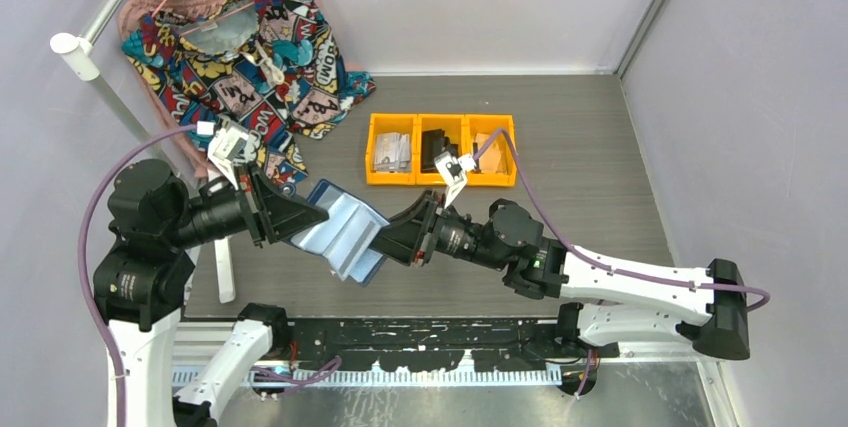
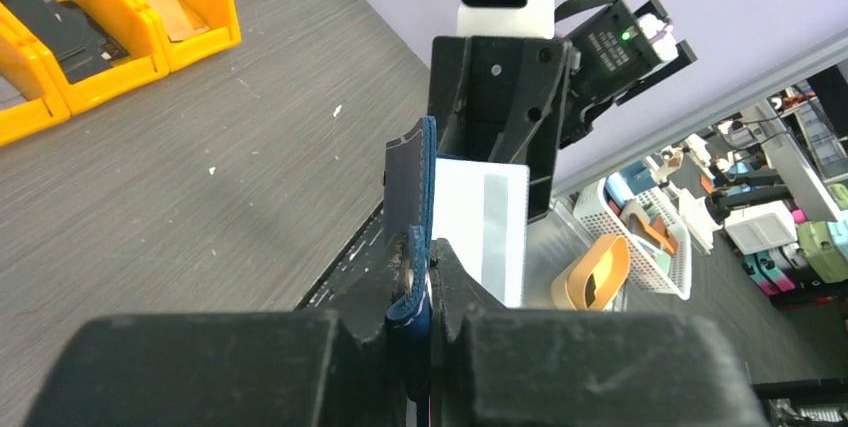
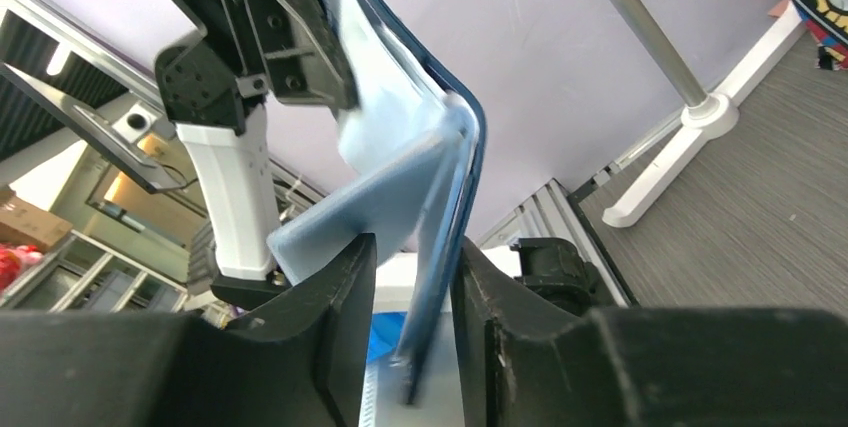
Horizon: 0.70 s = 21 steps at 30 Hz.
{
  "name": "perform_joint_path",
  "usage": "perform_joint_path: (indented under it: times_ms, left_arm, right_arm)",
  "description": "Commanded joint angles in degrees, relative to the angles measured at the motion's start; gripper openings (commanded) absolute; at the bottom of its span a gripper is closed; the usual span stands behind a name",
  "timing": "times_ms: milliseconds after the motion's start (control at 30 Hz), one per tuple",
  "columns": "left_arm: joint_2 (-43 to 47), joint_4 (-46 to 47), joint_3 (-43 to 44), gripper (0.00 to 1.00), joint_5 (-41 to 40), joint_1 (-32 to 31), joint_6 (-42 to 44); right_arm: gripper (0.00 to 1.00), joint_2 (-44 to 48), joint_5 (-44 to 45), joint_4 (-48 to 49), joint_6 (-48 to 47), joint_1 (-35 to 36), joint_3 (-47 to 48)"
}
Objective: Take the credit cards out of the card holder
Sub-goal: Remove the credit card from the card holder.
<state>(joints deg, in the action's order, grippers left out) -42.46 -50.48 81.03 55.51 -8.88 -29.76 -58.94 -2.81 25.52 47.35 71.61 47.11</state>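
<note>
- The left gripper (image 2: 425, 272) is nearest the left wrist camera. Its jaws are pressed together on the navy edge of the card holder (image 2: 408, 182).
- The card holder hangs open in the air between the two arms, above the tabletop (image 1: 600, 147) and on the near side of the yellow bins (image 1: 392, 180).
- A pale card (image 2: 490, 217) with a grey band stands out of the holder's far side, facing the right gripper (image 3: 412, 277).
- The right jaws stand apart, straddling a light blue panel, with a gap on one side and nothing clamped. I cannot tell whether that panel is a pocket flap or a card.
- Risk: if the jaws close on the flap together with the card, the pull would drag the whole holder and could twist it out of the left grip, which holds only a thin edge.
- Risk: a loosened card left ungripped could slide out and drop towards the near tabletop edge.
</note>
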Motion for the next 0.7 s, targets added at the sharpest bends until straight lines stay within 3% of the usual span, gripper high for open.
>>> perform_joint_path:
  times_ms: [0, 100, 267, 500, 667]
  left_arm:
    - [2.0, 0.7, -2.7, 0.0, -0.5, 0.2, 4.5]
    - [3.5, 0.3, -5.5, 0.13, -1.1, 0.2, 8.2]
    - [4.3, -0.2, -6.5, 0.37, 1.5, 0.2, 8.4]
    - [5.8, 0.8, -9.1, 0.53, 4.5, 0.2, 9.1]
    - [9.2, 3.9, -12.9, 0.58, 1.6, 0.1, 13.7]
  right_arm:
    - [0.32, -1.8, 0.9, 3.1, 3.2, 0.2, 6.1]
    - [0.15, -4.0, 4.3, -4.2, 2.9, 1.0, 10.9]
    - [0.01, -5.4, 11.6, -17.7, 0.6, 2.6, 17.0]
    - [0.01, -9.7, 27.3, -36.7, -1.6, 8.5, 28.6]
    - [0.01, -17.1, 39.5, -45.9, -5.1, 15.2, 38.9]
